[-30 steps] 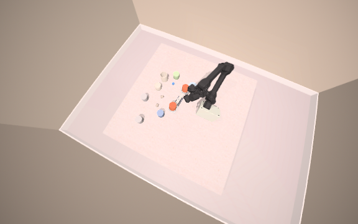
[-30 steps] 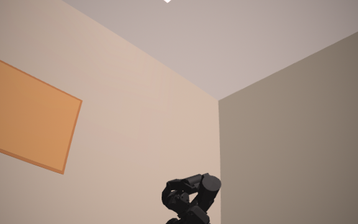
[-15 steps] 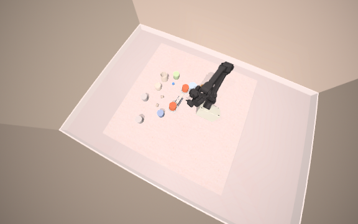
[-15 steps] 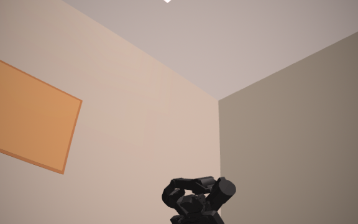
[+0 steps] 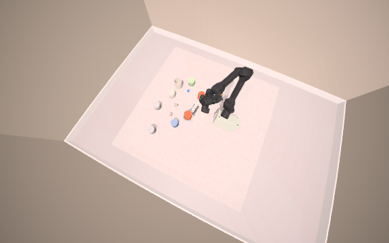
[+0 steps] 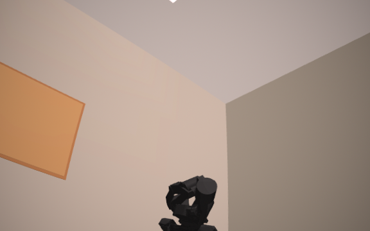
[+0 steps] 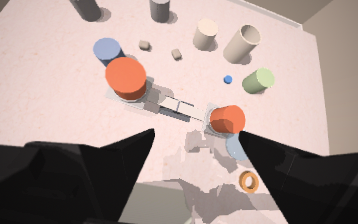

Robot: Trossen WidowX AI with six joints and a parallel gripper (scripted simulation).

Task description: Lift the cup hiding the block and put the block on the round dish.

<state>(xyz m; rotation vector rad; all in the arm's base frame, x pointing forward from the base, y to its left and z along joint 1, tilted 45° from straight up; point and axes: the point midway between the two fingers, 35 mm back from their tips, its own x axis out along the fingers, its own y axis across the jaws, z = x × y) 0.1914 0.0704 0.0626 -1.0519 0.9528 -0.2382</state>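
Two identical orange cups stand on the ends of a small grey balance (image 7: 177,106) (image 5: 194,109). One cup (image 7: 125,77) (image 5: 188,115) is on the left in the wrist view. The other cup (image 7: 226,120) (image 5: 200,94) is on the right, next to a pale blue round dish (image 7: 236,148) that my right finger partly hides. My gripper (image 7: 196,133) (image 5: 204,109) is open and empty. It hangs above the table on the near side of the balance, clear of both cups. No block shows on the balance.
A blue cylinder (image 7: 106,49) (image 5: 174,123) stands by the left cup. Grey cylinders (image 7: 159,9) (image 5: 157,105), beige cups (image 7: 241,44) (image 5: 178,83), a green cylinder (image 7: 258,80) (image 5: 191,81) and small tan blocks (image 7: 176,53) lie beyond. An orange ring (image 7: 249,182) lies near the dish. The arm's base (image 5: 226,122) stands close by.
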